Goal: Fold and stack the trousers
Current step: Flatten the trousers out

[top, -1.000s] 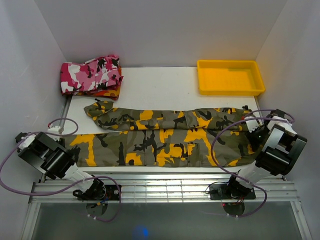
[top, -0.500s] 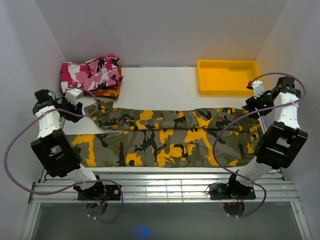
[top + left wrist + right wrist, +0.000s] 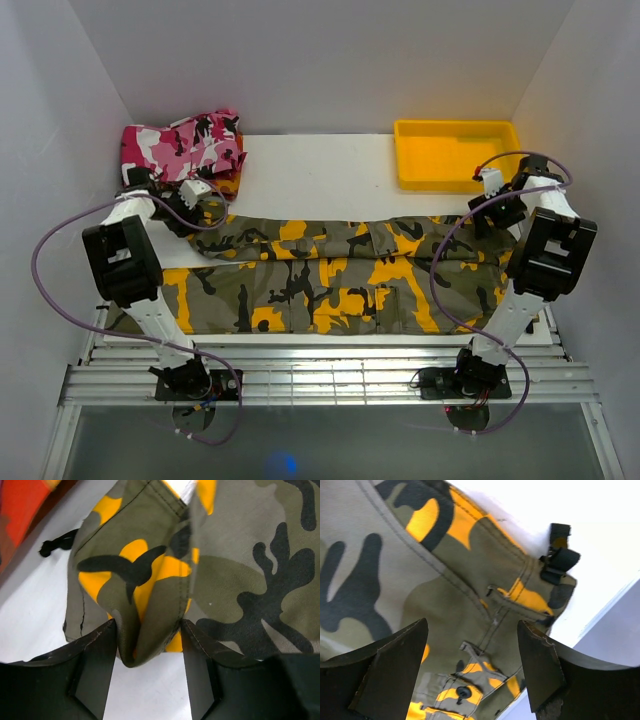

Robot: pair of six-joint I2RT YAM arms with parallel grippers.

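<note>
The camouflage trousers [image 3: 330, 280] lie stretched left to right across the white table, one leg lying along the far edge of the other. My left gripper [image 3: 205, 208] is at the far-left leg end. In the left wrist view it [image 3: 147, 630] stands open, with a bunched fold of the hem [image 3: 145, 605] between its fingers, touching both. My right gripper [image 3: 478, 212] hovers at the far-right waist corner. In the right wrist view it [image 3: 472, 630] is wide open over the waistband [image 3: 520, 592] and a button [image 3: 462, 692], holding nothing.
A pink camouflage garment [image 3: 180, 148] lies folded at the back left on a red-orange one [image 3: 215, 185], just behind my left gripper. A yellow tray [image 3: 460, 155] stands at the back right. White walls close in both sides. A metal rail [image 3: 330, 375] runs along the near edge.
Both arms swung from the near corners of the trousers up to their far edge, left to the leg end, right to the waist. The right jaws opened wider.
</note>
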